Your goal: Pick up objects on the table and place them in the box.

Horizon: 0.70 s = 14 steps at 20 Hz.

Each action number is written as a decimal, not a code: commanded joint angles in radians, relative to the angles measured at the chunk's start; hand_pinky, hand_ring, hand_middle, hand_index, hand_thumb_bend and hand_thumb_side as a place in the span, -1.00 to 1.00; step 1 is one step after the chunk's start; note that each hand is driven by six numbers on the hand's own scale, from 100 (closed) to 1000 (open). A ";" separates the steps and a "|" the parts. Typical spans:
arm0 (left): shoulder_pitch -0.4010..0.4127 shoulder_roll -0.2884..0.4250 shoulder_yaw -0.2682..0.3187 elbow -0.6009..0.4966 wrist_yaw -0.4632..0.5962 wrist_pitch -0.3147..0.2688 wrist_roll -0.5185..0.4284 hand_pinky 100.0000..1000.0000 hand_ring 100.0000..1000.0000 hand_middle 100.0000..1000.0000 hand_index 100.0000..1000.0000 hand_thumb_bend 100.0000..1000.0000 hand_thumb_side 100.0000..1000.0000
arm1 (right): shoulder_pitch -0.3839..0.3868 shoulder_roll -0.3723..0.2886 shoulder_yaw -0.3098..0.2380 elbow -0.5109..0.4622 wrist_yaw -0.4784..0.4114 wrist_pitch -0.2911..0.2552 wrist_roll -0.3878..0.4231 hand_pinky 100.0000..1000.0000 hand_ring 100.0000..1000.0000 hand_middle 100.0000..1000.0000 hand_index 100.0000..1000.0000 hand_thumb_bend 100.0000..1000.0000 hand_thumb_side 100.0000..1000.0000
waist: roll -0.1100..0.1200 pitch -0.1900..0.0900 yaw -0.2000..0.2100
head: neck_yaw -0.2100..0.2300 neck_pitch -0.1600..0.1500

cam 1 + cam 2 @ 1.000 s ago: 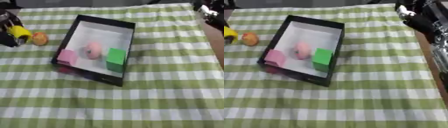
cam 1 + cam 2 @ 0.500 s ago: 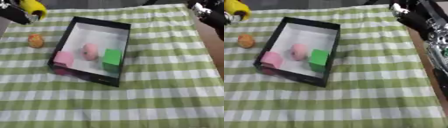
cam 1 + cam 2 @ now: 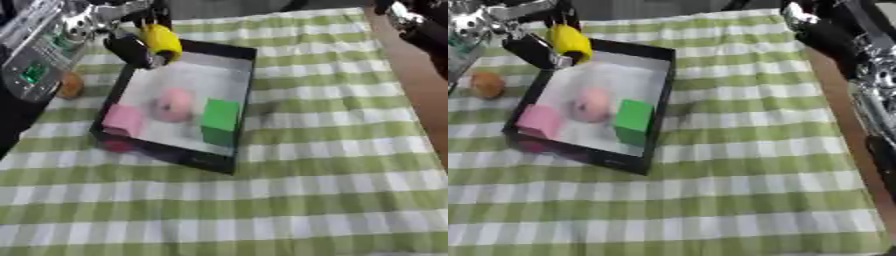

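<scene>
We see the left hand (image 3: 131, 47) curled round a yellow object (image 3: 161, 41) above the far corner of the box (image 3: 245, 80) (seemingly smooth and light, held across its middle), while the right hand (image 3: 824, 32) hangs well apart, fingers indistinct.

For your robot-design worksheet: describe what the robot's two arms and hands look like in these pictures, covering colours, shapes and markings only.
The left arm is bulky silver-grey metal with a small green marking on its casing, ending in a left hand with black fingers. The right arm is black with shiny silver jointed sections; its right hand is dark with silver parts.
</scene>
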 commanded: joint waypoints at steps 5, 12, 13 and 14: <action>0.021 -0.044 0.008 0.095 -0.030 -0.057 0.030 0.35 0.23 0.14 0.26 -0.51 -1.00 | -0.019 -0.008 -0.003 -0.011 -0.013 0.003 0.000 0.86 0.51 0.30 0.45 -0.93 -0.27 | 0.007 -0.033 -0.005 | 0.010 -0.003; 0.044 -0.037 0.026 0.099 -0.057 -0.074 0.049 0.57 0.54 0.49 0.67 0.21 -0.49 | -0.023 -0.002 -0.002 -0.010 -0.016 0.005 0.002 0.87 0.51 0.30 0.45 -0.93 -0.27 | 0.006 -0.033 -0.003 | 0.014 -0.003; 0.048 -0.032 0.033 0.093 -0.066 -0.074 0.058 0.59 0.55 0.51 0.68 0.24 -0.44 | -0.023 -0.002 -0.002 -0.010 -0.016 0.005 0.002 0.87 0.51 0.30 0.45 -0.93 -0.27 | 0.005 -0.033 -0.002 | 0.013 -0.003; 0.052 -0.027 0.041 0.088 -0.069 -0.071 0.064 0.60 0.56 0.52 0.68 0.24 -0.42 | -0.023 -0.003 -0.001 -0.010 -0.016 0.005 0.002 0.87 0.51 0.30 0.45 -0.93 -0.27 | 0.005 -0.034 -0.002 | 0.012 -0.003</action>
